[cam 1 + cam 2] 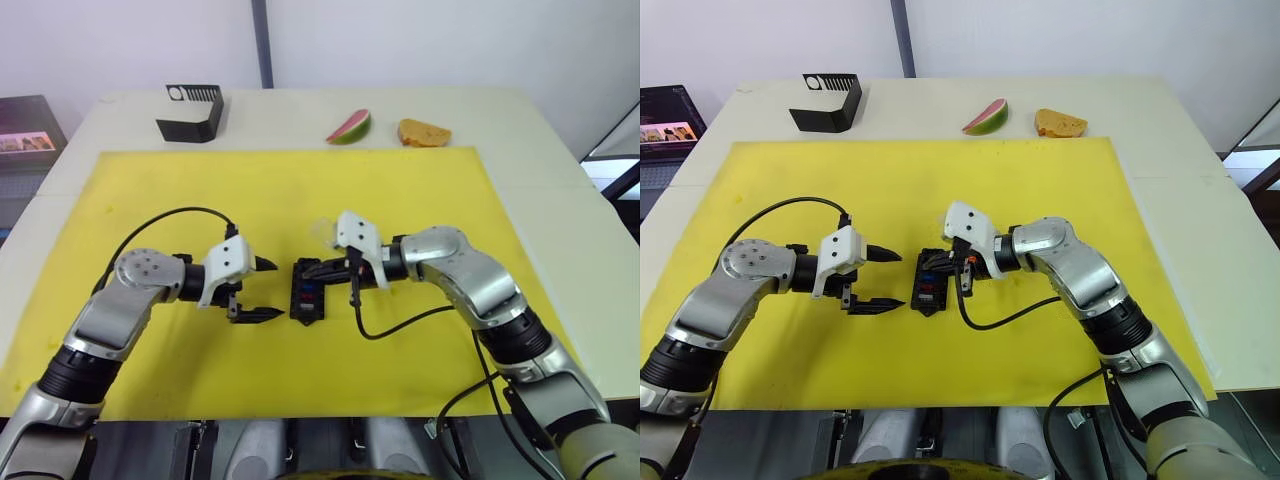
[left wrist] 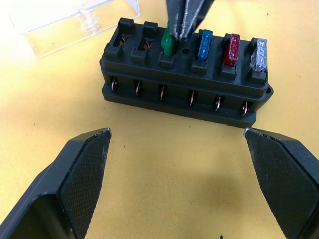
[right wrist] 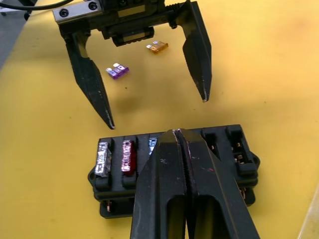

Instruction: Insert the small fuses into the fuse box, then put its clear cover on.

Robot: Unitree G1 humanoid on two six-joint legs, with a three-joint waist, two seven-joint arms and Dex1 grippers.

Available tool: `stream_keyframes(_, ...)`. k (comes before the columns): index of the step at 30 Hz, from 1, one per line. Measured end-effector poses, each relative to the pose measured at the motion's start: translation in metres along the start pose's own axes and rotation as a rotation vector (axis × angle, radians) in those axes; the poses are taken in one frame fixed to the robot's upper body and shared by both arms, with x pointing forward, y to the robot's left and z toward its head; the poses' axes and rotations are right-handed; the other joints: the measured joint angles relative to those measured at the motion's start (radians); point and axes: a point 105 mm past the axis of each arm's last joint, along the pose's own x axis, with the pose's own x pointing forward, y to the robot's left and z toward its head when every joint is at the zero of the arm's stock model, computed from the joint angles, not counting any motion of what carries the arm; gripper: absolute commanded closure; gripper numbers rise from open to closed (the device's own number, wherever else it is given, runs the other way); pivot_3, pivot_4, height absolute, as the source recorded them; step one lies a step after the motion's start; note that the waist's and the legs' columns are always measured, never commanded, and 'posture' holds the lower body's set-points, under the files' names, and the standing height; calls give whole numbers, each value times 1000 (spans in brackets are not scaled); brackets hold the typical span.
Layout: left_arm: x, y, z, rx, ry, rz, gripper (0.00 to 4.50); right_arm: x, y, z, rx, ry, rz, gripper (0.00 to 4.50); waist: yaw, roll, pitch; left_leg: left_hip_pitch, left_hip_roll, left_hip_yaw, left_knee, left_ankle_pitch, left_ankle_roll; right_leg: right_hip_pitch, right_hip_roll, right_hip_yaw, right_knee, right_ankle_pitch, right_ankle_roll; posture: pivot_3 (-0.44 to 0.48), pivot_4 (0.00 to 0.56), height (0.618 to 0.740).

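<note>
The black fuse box (image 2: 184,84) lies on the yellow mat between my two grippers. Blue (image 2: 205,44), red (image 2: 232,49) and grey (image 2: 258,53) small fuses stand in its near half, and two slots beside the green one are empty. My right gripper (image 3: 178,133) is shut empty against a green fuse (image 2: 168,44) that stands in a slot of the box. My left gripper (image 1: 272,290) hangs open just left of the box, holding nothing. The clear cover (image 2: 70,22) lies on the mat behind the box. A purple fuse (image 3: 117,71) and an orange one (image 3: 157,47) lie loose under the left wrist.
A black slotted stand (image 1: 192,112) sits at the table's far left. A watermelon slice (image 1: 349,126) and a piece of bread (image 1: 424,132) lie beyond the yellow mat (image 1: 300,190). The right arm's cable loops on the mat near the box.
</note>
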Motion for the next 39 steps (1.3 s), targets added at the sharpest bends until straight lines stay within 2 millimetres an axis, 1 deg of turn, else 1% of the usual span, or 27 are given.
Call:
stream_keyframes(7,0,1,0,7,6,1,0,3,3,-7,14,30,24,4439,0,0,0,2,0,0,0,0,1,3,0,0,0,0,0,0,150,740)
stream_keyframes(15,2,3,3,18,-3,1,0,6,-2,-6,40,50,11,4439,0,0,-1,7,0,0,0,-2,3,7,0,0,0,0,0,0,150,740)
stream_keyframes(16,2,3,3,18,-3,1,0,6,-3,-4,49,40,4,4439,0,0,-1,7,0,0,0,-2,4,7,0,0,0,0,0,0,150,740)
stream_keyframes(18,3,3,4,16,-4,0,0,8,-7,2,159,-21,-10,4439,0,0,-1,6,0,-1,0,-2,4,6,0,0,0,0,0,0,150,740)
stream_keyframes(20,2,2,4,7,-10,-2,0,4,-10,10,241,-79,-13,4439,1,0,-1,4,0,-1,0,0,0,4,0,0,0,0,0,0,150,740)
stream_keyframes(21,1,1,6,-5,-20,-5,0,-1,-12,19,263,-114,-13,4439,1,0,-1,2,0,-1,0,0,0,2,0,0,0,0,0,0,150,740)
stream_keyframes(22,-1,0,8,-19,-32,-7,0,-10,-14,32,258,-160,-16,4439,0,0,-1,0,0,-1,0,0,0,0,-1,0,0,0,0,0,150,740)
stream_keyframes(25,-14,1,13,-47,-53,5,0,-31,-14,66,184,-274,-28,4439,-1,0,-1,0,0,-1,-1,0,0,-1,-1,0,0,0,0,0,150,740)
stream_keyframes(26,-21,1,16,-63,-69,14,0,-37,-12,72,145,-282,-39,4439,-1,0,-1,0,0,-1,-1,0,0,-1,-1,0,0,0,0,0,150,740)
stream_keyframes(27,-30,1,18,-87,-81,22,0,-42,-10,71,109,-259,-48,4439,-2,0,0,0,0,-1,-1,0,0,-1,-1,0,0,0,0,0,150,740)
stream_keyframes(28,-44,0,18,-119,-81,37,0,-52,-10,66,74,-216,-69,4439,-2,0,0,-1,0,-1,-1,0,0,-1,-1,0,-1,0,0,0,150,740)
stream_keyframes(29,-59,1,17,-155,-76,62,0,-62,-11,58,40,-167,-98,4439,-2,0,0,-1,0,-1,-1,-1,1,0,-1,0,-2,0,0,0,150,740)
stream_keyframes(30,-76,1,16,-186,-67,94,0,-75,-11,45,-7,-93,-130,4439,-1,0,0,-1,0,-1,-1,-2,3,0,-1,0,-2,0,0,0,150,740)
stream_keyframes(31,-94,2,14,-211,-50,136,0,-88,-12,29,-29,-10,-159,4200,1,0,0,0,0,-1,-1,-3,5,1,-1,0,-3,0,0,0,150,740)
stream_keyframes(33,-114,-1,12,-239,-27,182,0,-103,-7,7,-82,99,-156,3594,1,1,0,1,0,0,-1,-4,7,2,-1,0,-4,0,0,0,150,740)
stream_keyframes(35,-132,-6,0,-301,13,216,0,-116,-1,-10,-85,165,-130,2543,-1,0,0,2,0,0,-1,-4,7,3,-1,0,-4,0,0,0,150,740)
stream_keyframes(38,-157,-13,-19,-369,81,261,0,-137,-1,-19,-77,198,-141,1096,-3,1,1,3,1,0,-1,-4,7,3,-1,0,-3,0,0,0,150,740)
stream_keyframes(39,-164,-15,-28,-386,112,276,0,-144,-3,-21,-76,205,-158,534,-3,1,1,3,1,0,-2,-4,7,3,-1,0,-3,0,0,0,150,740)
